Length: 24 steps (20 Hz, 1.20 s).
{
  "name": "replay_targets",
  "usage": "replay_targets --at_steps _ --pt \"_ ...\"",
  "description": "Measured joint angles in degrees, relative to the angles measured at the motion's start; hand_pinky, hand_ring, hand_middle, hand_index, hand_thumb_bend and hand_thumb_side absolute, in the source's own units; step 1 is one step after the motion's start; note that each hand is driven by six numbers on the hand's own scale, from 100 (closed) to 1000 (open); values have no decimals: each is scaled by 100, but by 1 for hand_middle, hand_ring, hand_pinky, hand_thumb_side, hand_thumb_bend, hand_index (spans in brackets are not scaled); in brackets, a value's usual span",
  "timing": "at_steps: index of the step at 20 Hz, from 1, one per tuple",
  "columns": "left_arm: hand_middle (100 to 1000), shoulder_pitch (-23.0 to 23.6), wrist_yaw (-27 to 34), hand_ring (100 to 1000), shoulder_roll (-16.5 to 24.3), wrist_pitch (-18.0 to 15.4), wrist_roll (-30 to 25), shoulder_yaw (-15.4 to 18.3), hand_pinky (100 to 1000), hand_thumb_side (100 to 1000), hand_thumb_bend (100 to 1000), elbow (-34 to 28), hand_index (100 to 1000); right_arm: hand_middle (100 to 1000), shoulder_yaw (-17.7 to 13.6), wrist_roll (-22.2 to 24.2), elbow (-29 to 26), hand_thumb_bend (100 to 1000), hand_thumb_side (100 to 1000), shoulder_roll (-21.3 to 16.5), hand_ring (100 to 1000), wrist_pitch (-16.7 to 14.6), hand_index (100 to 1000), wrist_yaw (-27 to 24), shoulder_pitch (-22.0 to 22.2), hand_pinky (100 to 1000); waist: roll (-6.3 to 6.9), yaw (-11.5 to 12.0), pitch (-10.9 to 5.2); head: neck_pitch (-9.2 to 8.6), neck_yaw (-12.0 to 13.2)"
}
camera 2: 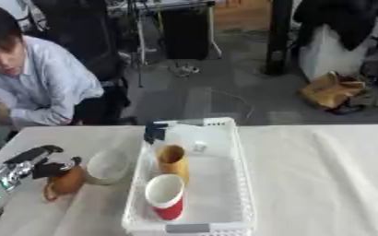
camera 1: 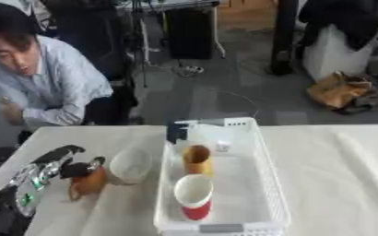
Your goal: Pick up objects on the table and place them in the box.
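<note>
Gripping: nothing; the left robot hand [camera 1: 67,167] has its thumb and fingers open at a small brown cup-like object [camera 1: 87,181] at the left of the counter [camera 1: 337,175].
Right robot hand: absent from both views.
Location of brown object: on the counter, left of the box [camera 1: 266,184] and just beside a pale bowl [camera 1: 129,165] standing upright.
Appearance of brown object: glossy brown, rounded body, with what looks like a small handle near its base; exact kind unclear.
Box contents: a red-and-white paper cup [camera 1: 195,196] near the front, a tan cup [camera 1: 197,159] behind it, a dark blue item [camera 1: 176,132] at the far left corner.
Risk one: carrying the brown object rightwards probably brushes the bowl and shifts it.
Risk two: a low carry could catch the box's near wall and shift it.
Risk three: the glossy, rounded surface may slip within the fingers.
Risk four: setting down near the front may tip the paper cup.
</note>
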Motion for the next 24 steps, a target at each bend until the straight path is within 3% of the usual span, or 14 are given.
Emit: replay_targets --at_steps 9,24 --pt "1000 0 -83 1000 31 -116 -238 -17 1000 746 426 21 1000 721 0 2 0 100 1000 0 878 1 738 -5 15 803 -2 3 0 1 4" --pt "1000 0 -241 1000 31 -153 -400 -17 1000 750 417 56 1000 718 0 -46 0 100 1000 1 879 7 729 -6 15 803 -8 -19 0 1 19"
